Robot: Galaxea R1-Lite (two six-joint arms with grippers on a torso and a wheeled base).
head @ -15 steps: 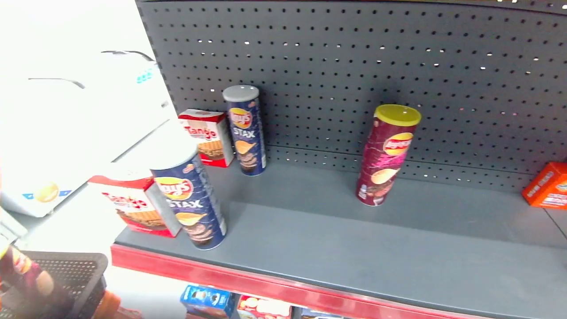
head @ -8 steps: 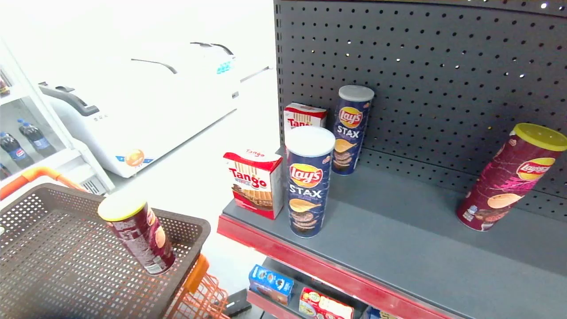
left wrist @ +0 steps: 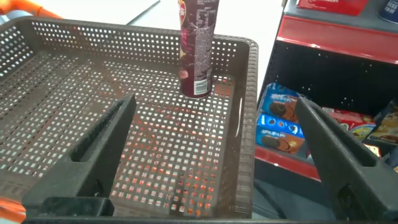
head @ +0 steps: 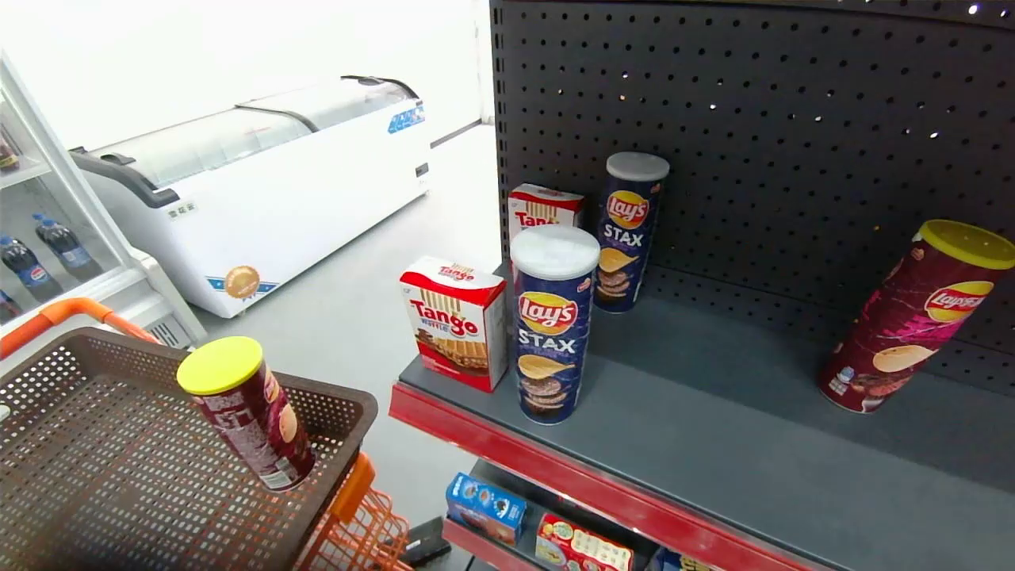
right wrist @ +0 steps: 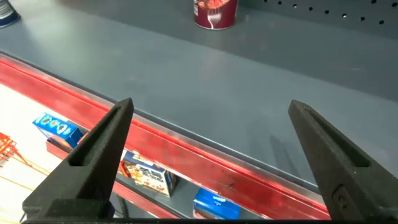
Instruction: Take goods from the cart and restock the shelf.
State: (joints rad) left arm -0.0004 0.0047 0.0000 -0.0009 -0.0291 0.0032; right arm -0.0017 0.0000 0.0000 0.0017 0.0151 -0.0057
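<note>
A maroon chips can with a yellow lid stands tilted in the brown mesh cart basket, near its corner closest to the shelf. My left gripper hangs open above the basket, short of that can. On the grey shelf stand two blue chips cans and two red-and-white wafer boxes. A second maroon can stands in front of the pegboard. My right gripper is open over the shelf's red front edge, with that can's base beyond.
The pegboard back closes off the shelf behind. Snack boxes sit on the lower shelf. The cart's orange frame stands close to the shelf's left end. A white chest freezer and a drinks fridge stand farther left.
The head camera has swung left, bringing the cart basket and its maroon can into sight. The goods on the shelf have kept their places.
</note>
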